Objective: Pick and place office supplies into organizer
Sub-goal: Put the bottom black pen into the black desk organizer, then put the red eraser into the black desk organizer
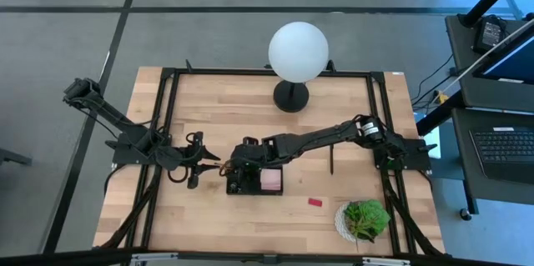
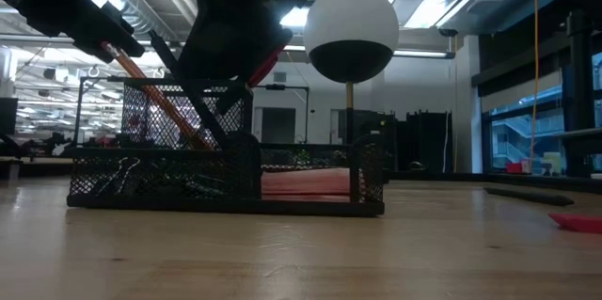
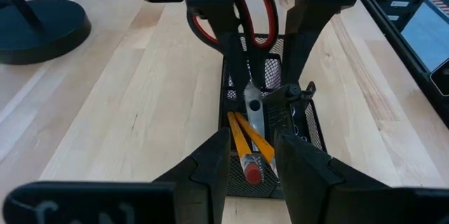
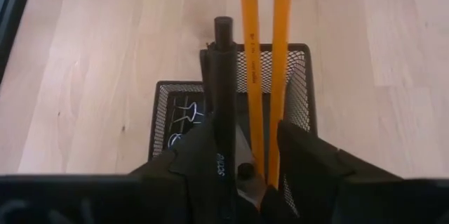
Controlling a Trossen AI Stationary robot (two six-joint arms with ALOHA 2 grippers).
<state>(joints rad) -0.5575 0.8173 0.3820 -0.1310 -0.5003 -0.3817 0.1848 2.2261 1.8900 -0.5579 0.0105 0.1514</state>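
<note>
The right gripper [image 4: 242,161] hangs directly over the tall cup compartment of the black wire-mesh desk organizer [image 1: 253,178]; a black pen [image 4: 223,97] stands upright between its fingers [image 4: 309,164], against the one finger and clear of the other, so the jaws look slackened around it and I cannot tell whether they grip it; two orange pencils [image 4: 265,62] lean in the same cup just beside the pen, their erasered ends sticking out over the rim; small black binder clips [image 4: 184,122] lie in the low compartment next to the cup. The left gripper [image 3: 245,168] hovers just left of the organizer, fingers part open with a pencil's eraser end between them, facing the pencils' ends; red-handled scissors [image 3: 238,20] stand in the cup; a pink sticky-note pad [image 1: 271,180] lies in the organizer's right-hand low compartment. Outward on the light wooden table [image 1: 225,107], a second black pen [image 1: 330,159] lies to the right, a small red eraser [image 1: 314,202] sits near-right of the organizer, a green potted plant [image 1: 364,218] stands at the near right corner, and a white globe lamp [image 1: 298,49] on a round black base rises at the far side.
</note>
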